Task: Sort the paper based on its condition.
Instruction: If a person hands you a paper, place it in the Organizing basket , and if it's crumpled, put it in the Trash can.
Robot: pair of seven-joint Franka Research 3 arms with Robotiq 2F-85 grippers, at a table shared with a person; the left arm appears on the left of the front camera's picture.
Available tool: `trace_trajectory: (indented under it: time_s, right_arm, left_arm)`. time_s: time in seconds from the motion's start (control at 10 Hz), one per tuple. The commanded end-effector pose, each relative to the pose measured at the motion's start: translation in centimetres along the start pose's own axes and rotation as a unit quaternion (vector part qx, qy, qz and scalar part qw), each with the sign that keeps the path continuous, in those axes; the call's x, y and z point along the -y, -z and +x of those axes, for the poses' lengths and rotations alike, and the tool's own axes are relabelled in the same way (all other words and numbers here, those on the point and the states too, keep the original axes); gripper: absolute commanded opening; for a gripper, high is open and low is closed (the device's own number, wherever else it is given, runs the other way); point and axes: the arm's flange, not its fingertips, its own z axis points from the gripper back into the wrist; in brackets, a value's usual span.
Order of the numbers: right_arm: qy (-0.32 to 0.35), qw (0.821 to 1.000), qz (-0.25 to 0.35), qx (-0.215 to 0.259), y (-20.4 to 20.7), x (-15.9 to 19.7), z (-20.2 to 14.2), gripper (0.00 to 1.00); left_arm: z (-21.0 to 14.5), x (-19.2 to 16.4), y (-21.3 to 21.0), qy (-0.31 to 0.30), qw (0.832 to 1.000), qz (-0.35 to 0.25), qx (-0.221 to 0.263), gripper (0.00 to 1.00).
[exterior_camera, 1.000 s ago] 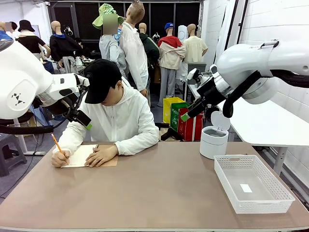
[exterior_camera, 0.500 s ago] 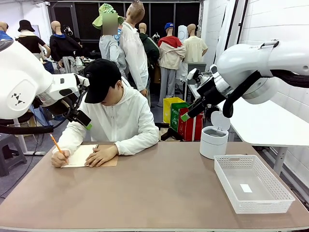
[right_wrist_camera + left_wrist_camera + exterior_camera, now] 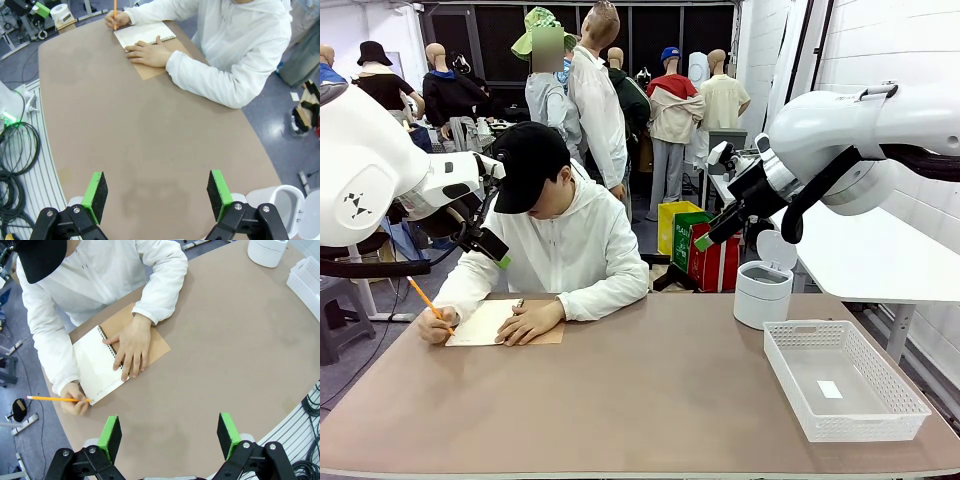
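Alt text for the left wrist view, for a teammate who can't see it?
A person in a white hoodie leans over a spiral notebook, one hand flat on the page, the other hand holding an orange pencil at its edge. The left gripper hangs open above bare brown table; a white bin and white basket sit farther off.

No legible txt. Marks on notebook page (image 3: pixel 97 365) too faint to read.

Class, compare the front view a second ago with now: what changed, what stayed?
The person's writing hand and its orange pencil slid slightly toward picture left beside the notebook. Nothing was picked up or released. The other hand, open left gripper, open right gripper, basket and bin stayed put.
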Motion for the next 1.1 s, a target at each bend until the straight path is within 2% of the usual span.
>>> trace_trajectory:
  time_s: [0.0,1.0]
  right_arm:
    - [0.002,1.000,-0.003,0.000,0.20,0.10,0.03,1.00]
    - [0.002,1.000,-0.003,0.000,0.20,0.10,0.03,1.00]
  left_arm:
    - [-0.02,-0.09,0.03,-0.002,1.000,-0.001,0.002,1.00]
    - [-0.02,-0.09,0.03,-0.002,1.000,-0.001,0.002,1.00]
